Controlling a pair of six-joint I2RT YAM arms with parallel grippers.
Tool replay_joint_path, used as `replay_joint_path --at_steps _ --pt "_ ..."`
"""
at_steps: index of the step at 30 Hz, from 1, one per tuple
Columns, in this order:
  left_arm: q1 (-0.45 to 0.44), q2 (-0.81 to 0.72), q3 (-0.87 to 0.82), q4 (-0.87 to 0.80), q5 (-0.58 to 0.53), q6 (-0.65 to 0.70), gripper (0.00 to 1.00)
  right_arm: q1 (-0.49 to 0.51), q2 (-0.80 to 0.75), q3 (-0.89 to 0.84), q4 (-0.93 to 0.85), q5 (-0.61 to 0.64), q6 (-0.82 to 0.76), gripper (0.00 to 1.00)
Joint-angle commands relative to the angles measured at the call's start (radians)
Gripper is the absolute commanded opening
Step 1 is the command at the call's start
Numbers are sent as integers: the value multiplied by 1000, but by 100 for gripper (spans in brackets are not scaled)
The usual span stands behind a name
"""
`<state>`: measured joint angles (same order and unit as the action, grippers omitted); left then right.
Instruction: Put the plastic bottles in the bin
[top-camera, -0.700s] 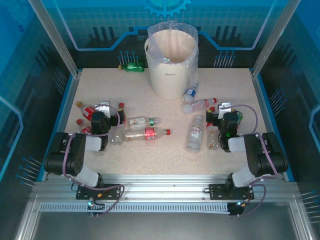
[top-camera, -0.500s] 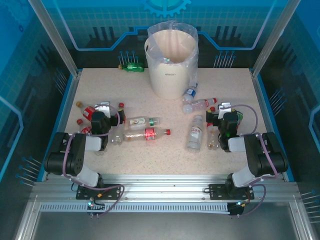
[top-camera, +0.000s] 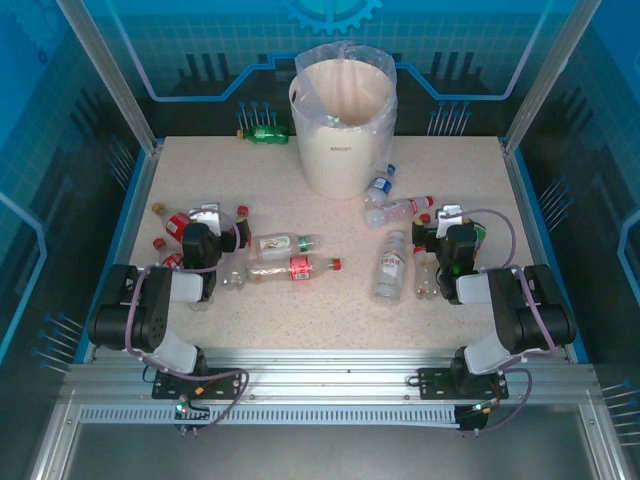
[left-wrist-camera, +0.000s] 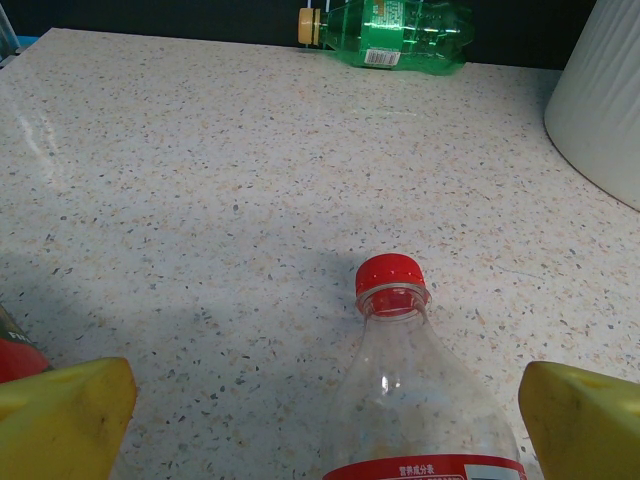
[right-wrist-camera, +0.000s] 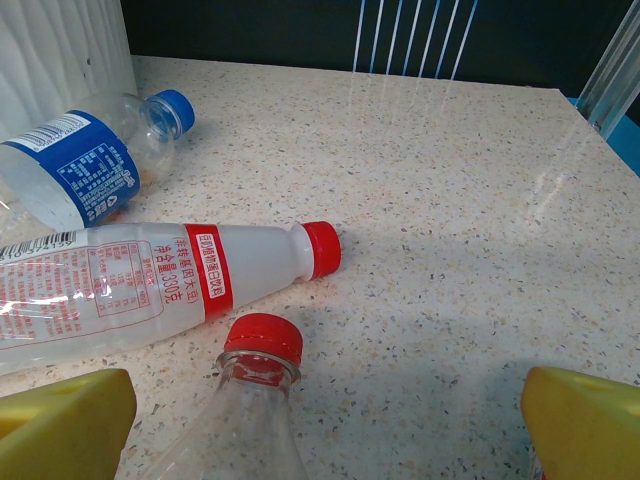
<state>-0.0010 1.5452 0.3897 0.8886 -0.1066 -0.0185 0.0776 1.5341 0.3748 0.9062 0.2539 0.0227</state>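
The off-white bin (top-camera: 343, 120), lined with a clear bag, stands at the back centre. Clear plastic bottles lie about the table: a red-labelled one (top-camera: 295, 268), a white-labelled one (top-camera: 285, 243), another (top-camera: 392, 262), and a green one (top-camera: 268, 134) at the back. My left gripper (left-wrist-camera: 325, 420) is open, with a red-capped bottle (left-wrist-camera: 400, 380) lying between its yellow fingers (left-wrist-camera: 60, 420), untouched. My right gripper (right-wrist-camera: 325, 425) is open too; a red-capped bottle (right-wrist-camera: 250, 400) lies toward its left finger. Beyond it lie a white bottle (right-wrist-camera: 150, 280) and a blue-capped one (right-wrist-camera: 90, 160).
More red-labelled bottles (top-camera: 172, 225) cluster left of the left gripper (top-camera: 215, 230). A small bottle (top-camera: 425, 280) lies beside the right gripper (top-camera: 440, 232). Blue rails edge the table on both sides. The bin's ribbed wall (left-wrist-camera: 600, 110) rises to the right in the left wrist view.
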Motion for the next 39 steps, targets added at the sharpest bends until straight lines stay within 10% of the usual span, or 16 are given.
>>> replay_joint_path --at_steps 1,12,26,39 --pt "-6 6 -2 23 23 17 99 7 6 -1 31 7 12 100" --pt "-2 -30 31 -61 13 11 99 -6 -33 29 -53 -31 19 100" --pt "-30 -434 421 -1100 -37 -228 99 -138 -286 687 -1627 15 270 100" --pt "-201 -515 482 -1298 205 -414 99 -232 -172 583 -1617 -82 338 95"
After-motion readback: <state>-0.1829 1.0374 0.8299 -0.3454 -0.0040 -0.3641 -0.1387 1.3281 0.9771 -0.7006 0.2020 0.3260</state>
